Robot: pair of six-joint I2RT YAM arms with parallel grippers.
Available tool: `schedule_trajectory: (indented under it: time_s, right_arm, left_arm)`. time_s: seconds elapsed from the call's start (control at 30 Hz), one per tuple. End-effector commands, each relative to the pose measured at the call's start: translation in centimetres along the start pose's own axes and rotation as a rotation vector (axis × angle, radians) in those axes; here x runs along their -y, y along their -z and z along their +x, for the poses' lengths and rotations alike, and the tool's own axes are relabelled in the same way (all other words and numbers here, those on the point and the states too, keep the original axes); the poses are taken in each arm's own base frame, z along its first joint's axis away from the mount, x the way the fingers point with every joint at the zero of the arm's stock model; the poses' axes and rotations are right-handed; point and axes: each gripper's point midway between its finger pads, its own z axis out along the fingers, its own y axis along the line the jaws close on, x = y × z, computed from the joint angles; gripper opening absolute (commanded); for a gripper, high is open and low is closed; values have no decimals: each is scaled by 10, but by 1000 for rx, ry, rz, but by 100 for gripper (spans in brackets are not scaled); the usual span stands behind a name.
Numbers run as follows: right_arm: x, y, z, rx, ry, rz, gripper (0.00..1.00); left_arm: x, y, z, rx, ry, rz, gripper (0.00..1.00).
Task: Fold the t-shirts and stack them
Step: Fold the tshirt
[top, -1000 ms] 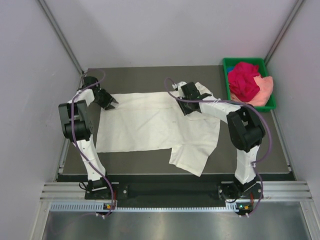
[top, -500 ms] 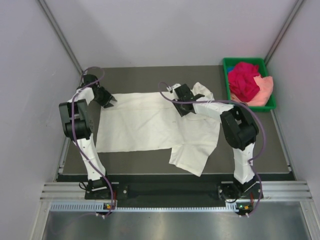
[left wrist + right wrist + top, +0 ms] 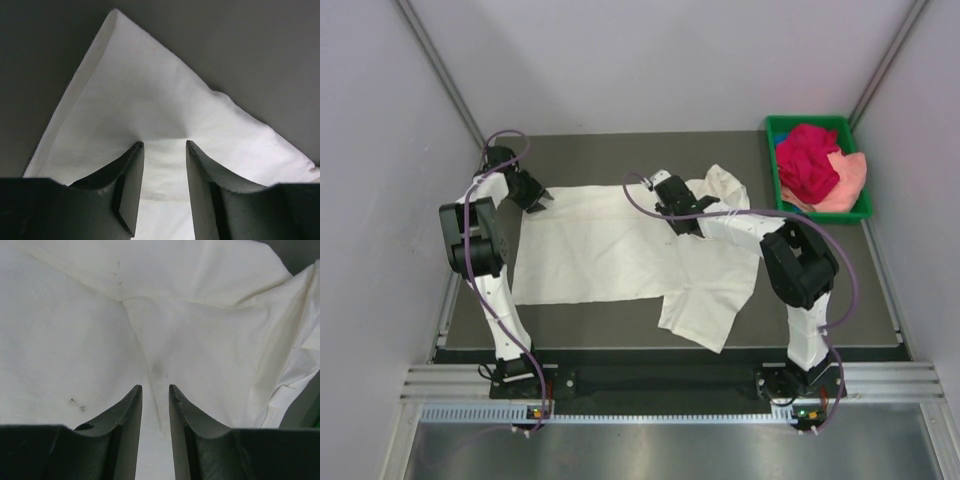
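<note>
**Student:** Where is each claw sitting on the cream-white t-shirt (image 3: 610, 250)?

**Tutor:** The left claw (image 3: 161, 143) is standing with its jaws apart and its tips pressing on the cloth. The shirt's corner is lying just ahead of the tips, and a small pucker is sitting between them. The right claw (image 3: 155, 386) is straddling a raised crease with its jaws narrowly apart. I cannot tell whether it is biting the cloth.

**Student:** And the other shirts?

**Tutor:** The magenta-red t-shirt (image 3: 808, 160) and the peach-pink t-shirt (image 3: 850, 180) are lying heaped in the green tray (image 3: 810, 119), well behind the right claw's wrist.

**Student:** How should this step be done well?

**Tutor:** By my reading, the first shirt is being arranged for its fold. The left claw should be anchoring the corner ahead of it. The right claw should be taking the crease fully between its pads, then lifting only enough to clear the table (image 3: 620, 150). It should be carrying the cloth evenly, so that the slack beside it is not dragging askew.
</note>
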Motion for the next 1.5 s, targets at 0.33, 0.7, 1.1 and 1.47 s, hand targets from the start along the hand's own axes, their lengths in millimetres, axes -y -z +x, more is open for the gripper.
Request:
schedule_trajectory:
  time_s: [0.33, 0.7, 1.1, 1.47]
  right_arm:
    - [5, -17, 14, -43, 15, 67, 29]
    - [19, -15, 12, -79, 16, 123, 0]
    - [28, 17, -9, -51, -421, -308, 0]
    - [74, -5, 9, -76, -429, -51, 23]
  left_arm:
    - [-24, -25, -4, -2, -77, -70, 47]
    - [-22, -26, 0, -3, -90, -54, 48]
    - [-26, -28, 1, -3, -88, -72, 48]
    - [-27, -28, 1, -3, -93, -76, 48]
